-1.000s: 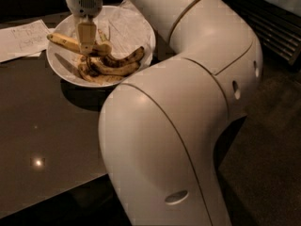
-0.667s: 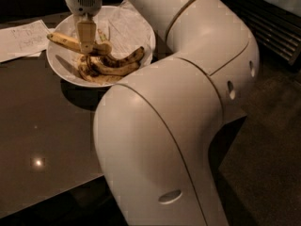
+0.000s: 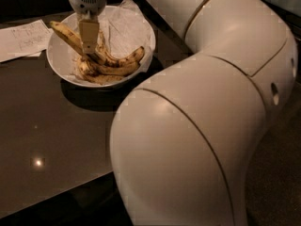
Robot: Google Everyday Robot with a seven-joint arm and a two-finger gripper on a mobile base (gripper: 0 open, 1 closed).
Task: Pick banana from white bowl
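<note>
A: Entry. Where is the hand [image 3: 88,48]?
B: Down inside the white bowl [image 3: 55,66], left of centre in view. It hangs straight from the wrist housing at the top edge, with its tip at the pile of fruit.
A: Target?
B: The banana [image 3: 65,33], longest and yellowest of the lot. It lies in the bowl's left half. One end is propped near the left rim and the other runs down into the pile under the hand. Long axis: upper left to lower right in view.
A: Relation to the hand?
B: The hand crosses the banana toward its lower end, and the free length sticks out to the left. Tip and fruit overlap in view, so contact is likely but not confirmed.
A: Opening?
B: Cannot tell. The hand shows as one tan slab, so whether it is clamped on the fruit is not visible.
A: Neighbours?
B: Shorter spotted bananas [image 3: 115,66] lie just right and below, against the target's lower end. The crinkled paper lining [image 3: 127,20] is behind them. A written sheet [image 3: 23,39] lies on the bench [image 3: 47,140] left of the bowl. The arm [image 3: 211,102] fills the right foreground.
A: Judgement?
B: Grasp stage. If the hold is secure, lift straight up. An off-centre grip could let the long end tip, and the neighbours may drag along.
</note>
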